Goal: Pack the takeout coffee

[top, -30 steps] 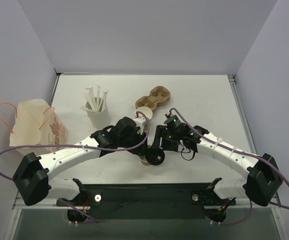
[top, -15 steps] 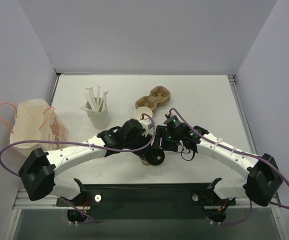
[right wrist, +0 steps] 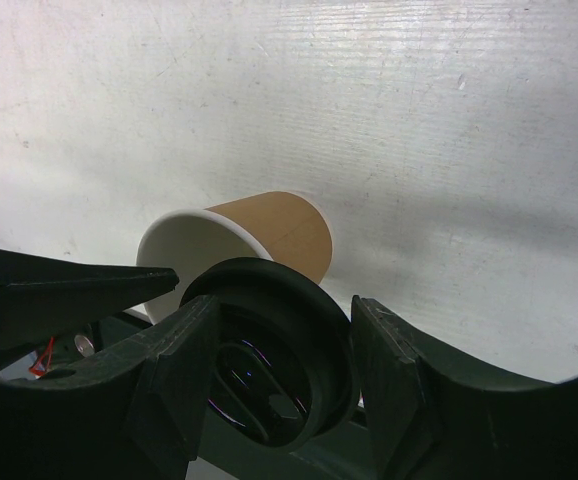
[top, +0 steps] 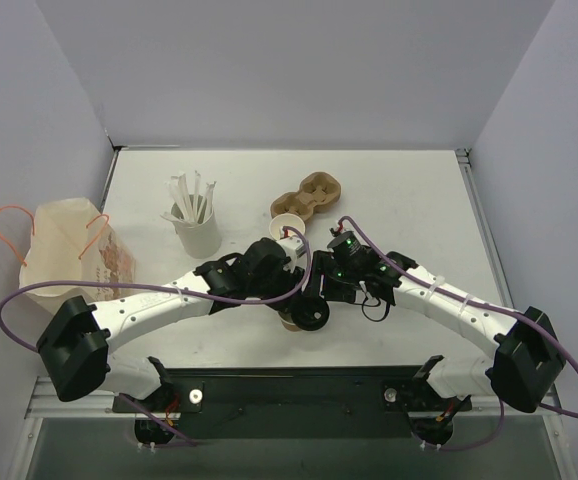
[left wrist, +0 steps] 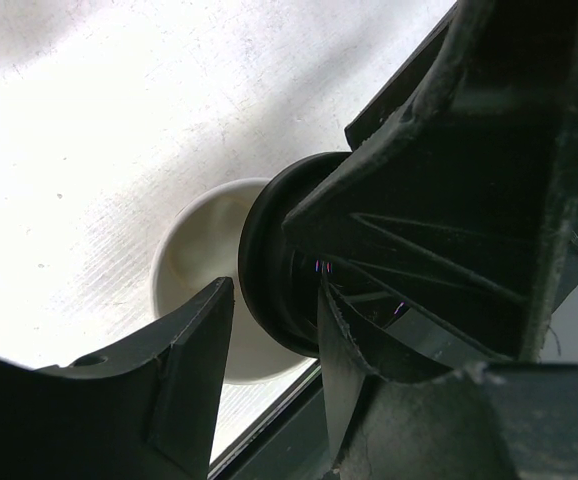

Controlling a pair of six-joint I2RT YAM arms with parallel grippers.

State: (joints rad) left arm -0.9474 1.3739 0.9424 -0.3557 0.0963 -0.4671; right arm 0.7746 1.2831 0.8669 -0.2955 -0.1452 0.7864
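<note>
The tan takeout coffee cup (top: 287,321) is at the table's near edge, white inside (left wrist: 194,290), with its tan wall showing in the right wrist view (right wrist: 274,228). My right gripper (right wrist: 279,350) is shut on the round black lid (right wrist: 269,340), holding it edge to edge right at the cup's rim. From above, the lid (top: 310,315) covers most of the cup. My left gripper (left wrist: 274,320) reaches in from the left with its jaws apart. The lid's edge shows between its fingertips, and nothing is clamped between the jaws.
A paper bag with orange handles (top: 69,255) stands at the far left. A white cup of stirrers (top: 197,228) stands behind my left arm. A tan cup carrier (top: 311,192) lies at the back, with another paper cup (top: 287,226) beside it. The table's front edge (left wrist: 269,430) runs just below the cup.
My left arm has shifted slightly to the right, its gripper barely moving. The right gripper with the lid has hardly moved.
</note>
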